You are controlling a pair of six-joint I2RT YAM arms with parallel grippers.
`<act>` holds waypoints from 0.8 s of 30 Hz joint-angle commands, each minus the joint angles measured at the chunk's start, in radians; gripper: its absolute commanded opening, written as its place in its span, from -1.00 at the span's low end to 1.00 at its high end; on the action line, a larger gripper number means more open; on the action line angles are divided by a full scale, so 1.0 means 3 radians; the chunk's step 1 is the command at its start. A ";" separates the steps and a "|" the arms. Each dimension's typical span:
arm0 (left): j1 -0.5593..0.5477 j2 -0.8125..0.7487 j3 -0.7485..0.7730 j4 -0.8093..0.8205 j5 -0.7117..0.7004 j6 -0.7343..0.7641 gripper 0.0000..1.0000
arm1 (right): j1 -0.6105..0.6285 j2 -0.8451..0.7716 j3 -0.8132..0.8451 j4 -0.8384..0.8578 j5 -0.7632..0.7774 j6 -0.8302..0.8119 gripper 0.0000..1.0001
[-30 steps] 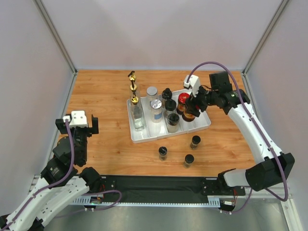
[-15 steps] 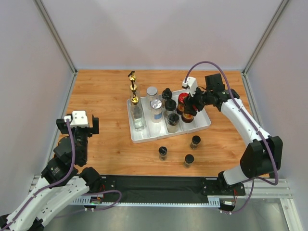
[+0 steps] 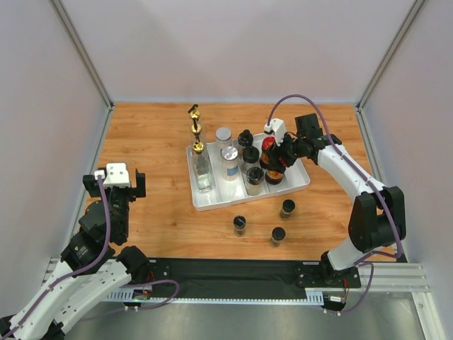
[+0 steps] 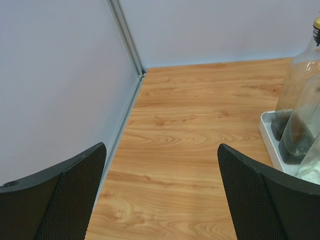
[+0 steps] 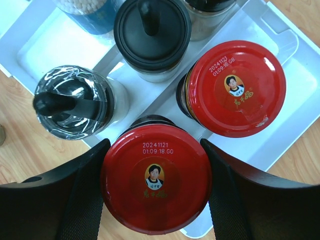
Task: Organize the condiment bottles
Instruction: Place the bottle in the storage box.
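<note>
The bench point(image 3: 156, 142) is a broad slab of warm wood-grain board between pale matte walls. On it lies the white divided tray point(image 3: 204, 204), a smooth plastic oblong with rounded corners and low ridges that split it.

The left gripper point(image 4: 161, 147) hovers over the bench's left side, well apart from the tray. Its black fingers point(image 4: 75, 195) have a fine mesh texture, and they are spread wide with nothing between them.

The right gripper point(image 5: 155, 142) reaches over the tray's right end. Its curved black fingers press on either side of the near red-lidded jar point(image 5: 156, 185), pinching it at the lid. This jar is over the right compartment, at the side nearer the arms. I cannot tell whether its base touches the tray floor. The lid is a glossy flat disc with a printed date and a small portrait, over dark glass. The far red-lidded jar point(image 5: 235, 87) has the same kind of lid and stands just beside it.

- **Tray, left end:** the tall clear bottles point(image 3: 202, 170) stand in a row, glass with gold metal spouts.
- **Next to them:** the silver-lidded jars point(image 3: 229, 154) are clear and round.
- **Beside those:** the black-capped bottles point(image 5: 152, 32) have domed matte tops, and one is wrapped in crinkled film.
- **On the bare bench, in front of the tray:** the three small spice jars point(image 3: 240, 225) are squat cylinders with black caps, each standing apart from the others.
</note>
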 commanded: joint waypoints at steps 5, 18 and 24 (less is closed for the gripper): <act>0.0021 0.0009 -0.0004 0.0091 0.0032 0.0055 1.00 | -0.0014 0.0058 -0.0021 0.0387 0.0055 -0.0089 -0.76; 0.0021 -0.0006 0.0001 0.0085 0.0042 0.0050 1.00 | -0.0014 0.0129 -0.0087 0.0285 0.0086 -0.0181 -0.25; 0.0021 -0.0011 0.0001 0.0085 0.0052 0.0050 1.00 | -0.0009 0.0037 -0.0144 0.0300 0.0102 -0.0181 0.13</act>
